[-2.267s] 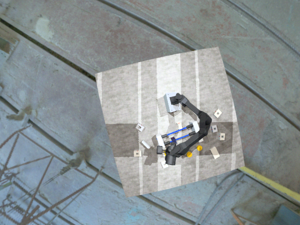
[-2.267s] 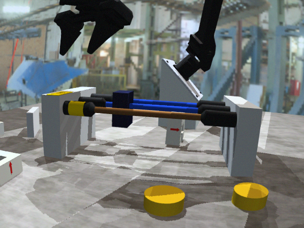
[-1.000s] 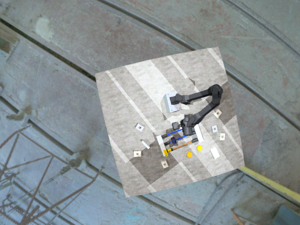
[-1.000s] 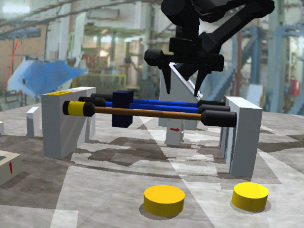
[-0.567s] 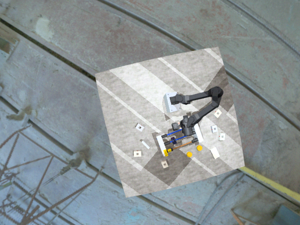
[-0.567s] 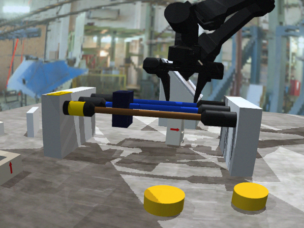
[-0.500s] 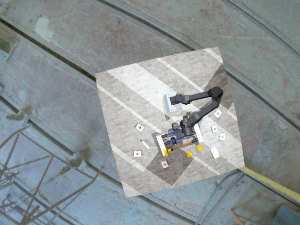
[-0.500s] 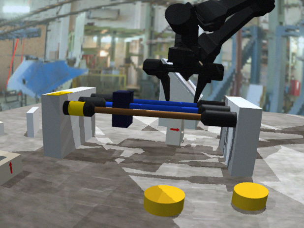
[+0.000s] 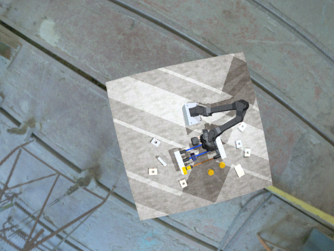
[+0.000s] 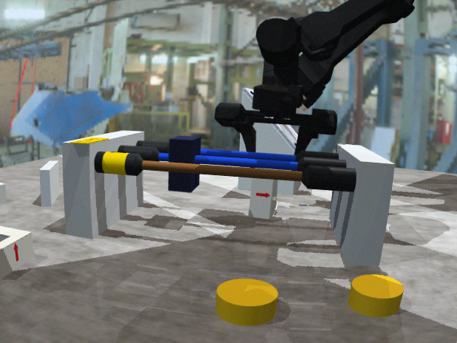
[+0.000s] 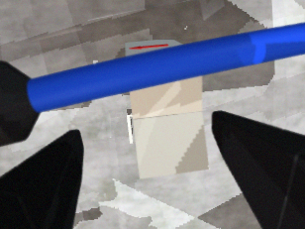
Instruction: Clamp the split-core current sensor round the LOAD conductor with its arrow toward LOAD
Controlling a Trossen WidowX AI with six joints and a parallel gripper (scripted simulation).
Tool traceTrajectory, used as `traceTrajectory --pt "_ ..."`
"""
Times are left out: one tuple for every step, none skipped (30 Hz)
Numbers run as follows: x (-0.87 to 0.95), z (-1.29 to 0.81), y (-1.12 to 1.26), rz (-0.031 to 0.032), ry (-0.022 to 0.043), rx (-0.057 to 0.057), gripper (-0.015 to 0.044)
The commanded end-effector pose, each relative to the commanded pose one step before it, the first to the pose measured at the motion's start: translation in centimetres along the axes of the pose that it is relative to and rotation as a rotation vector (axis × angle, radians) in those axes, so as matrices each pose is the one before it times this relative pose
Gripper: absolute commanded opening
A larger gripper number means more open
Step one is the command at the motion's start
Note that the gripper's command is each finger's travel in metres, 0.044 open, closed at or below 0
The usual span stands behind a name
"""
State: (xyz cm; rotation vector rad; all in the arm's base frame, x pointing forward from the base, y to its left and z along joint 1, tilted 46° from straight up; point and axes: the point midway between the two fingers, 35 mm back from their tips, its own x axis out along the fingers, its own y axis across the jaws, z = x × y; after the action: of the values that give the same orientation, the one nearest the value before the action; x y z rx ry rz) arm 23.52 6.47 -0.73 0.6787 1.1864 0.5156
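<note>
The split-core sensor (image 10: 263,201) (image 11: 168,138) is a pale block standing on the table behind the conductor rack, with a red arrow on it. It lies under the rear blue conductor (image 11: 149,68) (image 10: 251,153). My gripper (image 10: 277,144) (image 11: 148,129) (image 9: 208,144) is open and hangs over the sensor, one finger on each side, touching nothing. The rack holds two blue conductors and a brown conductor (image 10: 222,170) with a yellow band (image 10: 114,162) at its left end. A dark blue block (image 10: 184,162) sits on the middle blue conductor. In the overhead view the arm hides the sensor.
Two white posts (image 10: 92,185) (image 10: 364,207) carry the conductors; the left one has a yellow tag (image 10: 89,140) on top. Two yellow discs (image 10: 247,301) (image 10: 376,295) lie in front. Several small white blocks with arrows (image 9: 155,141) (image 9: 238,143) (image 10: 15,251) are scattered around. The arm's base (image 9: 190,113) stands behind.
</note>
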Motion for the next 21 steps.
traceTrajectory --pt "0.33 -0.459 -0.121 -0.00472 0.00751 0.013 0.029" --pt "0.0 0.0 0.0 0.0 0.0 0.0 0.029" --pt "-0.223 0.412 0.135 0.00531 -0.00709 -0.0123 0.0283" --pt "0.0 0.0 0.0 0.0 0.0 0.0 0.0277" --pt "0.0 0.0 0.0 0.0 0.0 0.0 0.027" --pt "0.0 0.0 0.0 0.0 0.0 0.0 0.0263" --pt "0.0 0.0 0.0 0.0 0.0 0.0 0.0257" --pt "0.0 0.0 0.0 0.0 0.0 0.0 0.025" --pt "0.0 0.0 0.0 0.0 0.0 0.0 0.0243" --pt "0.0 0.0 0.0 0.0 0.0 0.0 0.0237" --pt "0.0 0.0 0.0 0.0 0.0 0.0 0.023" --pt "0.0 0.0 0.0 0.0 0.0 0.0 0.0223" --pt "0.0 0.0 0.0 0.0 0.0 0.0 0.0217" --pt "0.0 0.0 0.0 0.0 0.0 0.0 0.021" --pt "0.0 0.0 0.0 0.0 0.0 0.0 0.0203" --pt "0.0 0.0 0.0 0.0 0.0 0.0 0.0197" --pt "0.0 0.0 0.0 0.0 0.0 0.0 0.019" --pt "0.0 0.0 0.0 0.0 0.0 0.0 0.0183" --pt "0.0 0.0 0.0 0.0 0.0 0.0 0.0177" --pt "0.0 0.0 0.0 0.0 0.0 0.0 0.017" --pt "0.0 0.0 0.0 0.0 0.0 0.0 0.0163"
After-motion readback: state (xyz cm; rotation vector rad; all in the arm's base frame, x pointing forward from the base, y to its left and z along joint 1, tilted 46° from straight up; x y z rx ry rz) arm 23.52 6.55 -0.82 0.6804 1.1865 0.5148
